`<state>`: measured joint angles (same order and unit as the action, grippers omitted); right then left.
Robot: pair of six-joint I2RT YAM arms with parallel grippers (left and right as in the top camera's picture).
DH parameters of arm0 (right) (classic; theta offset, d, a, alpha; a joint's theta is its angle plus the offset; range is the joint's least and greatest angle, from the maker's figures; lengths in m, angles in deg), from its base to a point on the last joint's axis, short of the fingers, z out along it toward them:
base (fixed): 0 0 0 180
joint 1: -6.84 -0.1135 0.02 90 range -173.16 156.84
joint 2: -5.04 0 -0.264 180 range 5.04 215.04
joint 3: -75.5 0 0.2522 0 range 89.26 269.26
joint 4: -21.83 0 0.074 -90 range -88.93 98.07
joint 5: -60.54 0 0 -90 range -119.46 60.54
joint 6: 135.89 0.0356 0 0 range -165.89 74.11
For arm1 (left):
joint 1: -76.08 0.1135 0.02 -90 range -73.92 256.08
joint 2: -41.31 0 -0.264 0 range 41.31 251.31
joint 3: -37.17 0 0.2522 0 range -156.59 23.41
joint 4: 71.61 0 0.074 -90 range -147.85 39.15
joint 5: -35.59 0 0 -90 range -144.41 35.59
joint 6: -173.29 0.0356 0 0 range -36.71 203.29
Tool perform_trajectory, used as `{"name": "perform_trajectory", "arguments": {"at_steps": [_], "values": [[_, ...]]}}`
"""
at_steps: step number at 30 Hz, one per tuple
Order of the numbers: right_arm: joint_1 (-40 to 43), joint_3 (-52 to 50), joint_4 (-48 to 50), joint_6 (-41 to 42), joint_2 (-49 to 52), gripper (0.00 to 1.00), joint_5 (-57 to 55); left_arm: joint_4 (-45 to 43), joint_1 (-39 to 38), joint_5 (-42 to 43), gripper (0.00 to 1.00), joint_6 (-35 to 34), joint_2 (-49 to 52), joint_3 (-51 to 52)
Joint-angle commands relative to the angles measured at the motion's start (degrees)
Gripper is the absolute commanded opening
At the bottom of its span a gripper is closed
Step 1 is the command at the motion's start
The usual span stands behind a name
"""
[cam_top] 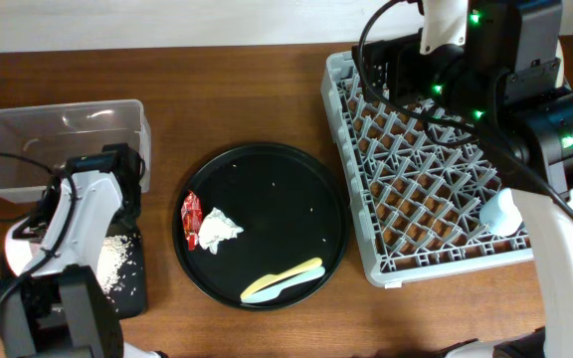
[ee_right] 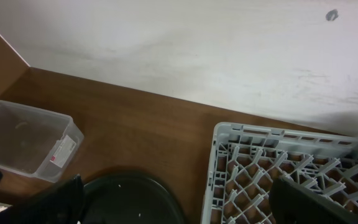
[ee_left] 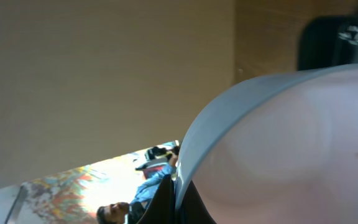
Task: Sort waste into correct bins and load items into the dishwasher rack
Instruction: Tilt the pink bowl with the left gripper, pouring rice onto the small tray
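Left gripper: the left gripper [ee_left: 169, 208] is closed, and its dark fingers are seen in the left wrist view pinched on the rim of a small pink round bowl [ee_left: 278, 155] with a grey-blue edge.
Bowl: it is held tilted and fills much of the left wrist view; from overhead it is hidden by the left arm.
Rice: a heap of tiny white rice grains [cam_top: 117, 257] is spread on a flat black rectangular tray with a raised rim [cam_top: 135, 294], under the left arm.
Tub: a clear rectangular plastic tub [cam_top: 63, 139] is set on the brown wooden table [cam_top: 247, 89], just behind the flat tray.
Round tray: a big round black tray [cam_top: 286, 209] is placed between the tub and the rack.
Waste on it: a small red snack wrapper [cam_top: 191, 217] is found at its left edge, touching a crumpled white paper napkin [cam_top: 219, 229].
Utensils: a yellow plastic utensil [cam_top: 291, 270] and a pale blue plastic utensil [cam_top: 267, 291] are laid side by side at the near edge of the round tray.
Rack: a large square grey plastic crate with upright pegs [cam_top: 416, 179] is set at the right.
Cup: a light blue cup [cam_top: 501, 211] is seen in the rack near its right wall.
Right gripper: the right gripper [ee_right: 178, 190] is held above the rack's far side, spread wide, with nothing between its fingers.
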<state>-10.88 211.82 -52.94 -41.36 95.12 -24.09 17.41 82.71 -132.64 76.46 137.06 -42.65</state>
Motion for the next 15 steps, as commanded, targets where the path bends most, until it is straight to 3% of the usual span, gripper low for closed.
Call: {"name": "perform_trajectory", "arguments": {"at_steps": [1,5,8,9,10,12,13,15], "values": [[-0.22,-0.09,0.17,0.44,0.09,0.98,-0.74,-1.16,-1.09,-3.32,0.01,0.5,-1.95,-0.13],[-0.22,-0.09,0.17,0.44,0.09,0.98,-0.74,-1.11,-1.27,-0.48,0.0,0.48,-1.95,-0.13],[-0.22,-0.09,0.17,0.44,0.09,0.98,-0.74,-3.06,0.11,7.37,0.0,-0.33,-1.73,0.9],[-0.22,-0.09,0.17,0.44,0.09,0.98,-0.74,-2.49,0.55,6.49,0.01,1.57,-1.57,1.16],[-0.22,-0.09,0.17,0.44,0.09,0.98,-0.74,-1.49,0.37,1.64,0.01,5.53,-1.62,1.03],[-0.22,-0.09,0.17,0.44,0.09,0.98,-0.74,-1.64,-2.34,-8.24,0.01,7.04,-2.86,0.07],[-0.22,-0.09,0.17,0.44,0.09,0.98,-0.74,-2.95,-4.33,-7.06,0.01,6.45,-3.98,-0.11],[-0.22,-0.09,0.17,0.44,0.09,0.98,-0.74,-5.79,-5.66,4.46,0.01,1.88,-5.79,0.13]]}}
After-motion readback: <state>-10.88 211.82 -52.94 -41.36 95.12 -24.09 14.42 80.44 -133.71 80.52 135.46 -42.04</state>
